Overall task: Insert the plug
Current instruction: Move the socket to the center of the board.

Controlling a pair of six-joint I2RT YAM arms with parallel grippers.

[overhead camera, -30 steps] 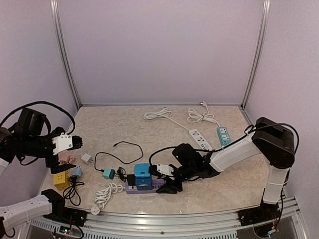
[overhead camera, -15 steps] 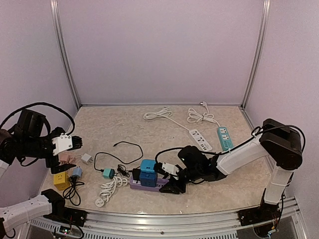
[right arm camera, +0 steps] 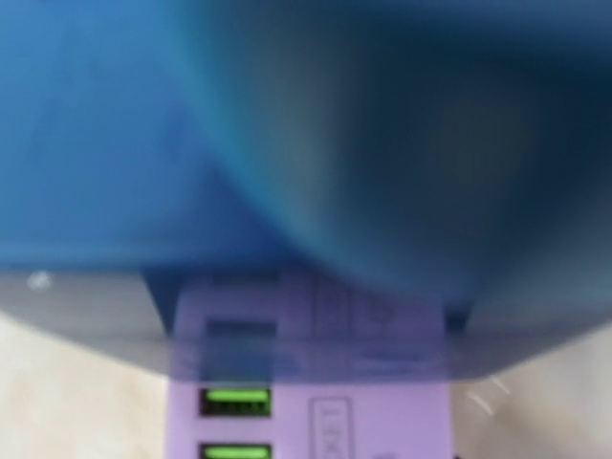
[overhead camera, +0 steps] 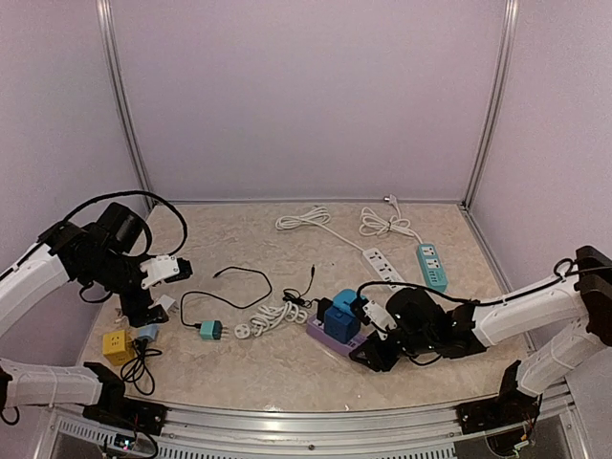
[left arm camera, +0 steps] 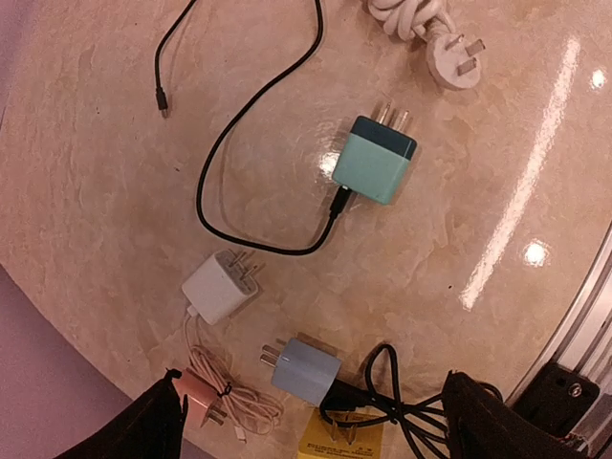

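Jaws on the left gripper (left arm camera: 314, 382) are spread wide, with nothing between them. It hangs over a bunch of small plugs near the left edge of the table (overhead camera: 287, 239). Under it lie a white plug (left arm camera: 222, 285), a light blue plug (left arm camera: 304, 368), a pink plug (left arm camera: 201, 394) with a thin cord, and a yellow block (left arm camera: 337, 446). A teal plug (left arm camera: 375, 159) lies flat a bit farther out, with a thin black cable (left arm camera: 215, 153) stuck in its back. Nothing touches it.

Jaws on the right gripper (overhead camera: 366, 346) pinch the near end of the purple power strip (overhead camera: 318, 337), on the right half of the table. A dark blue cube (overhead camera: 340, 325) and a lighter blue cube (overhead camera: 346, 301) sit on top of the strip, just beside the gripper. The right wrist view shows the blue very close and blurry, with two green slots (right arm camera: 234, 397) on the strip. A white cord (overhead camera: 273, 314) lies between the teal plug and the strip.
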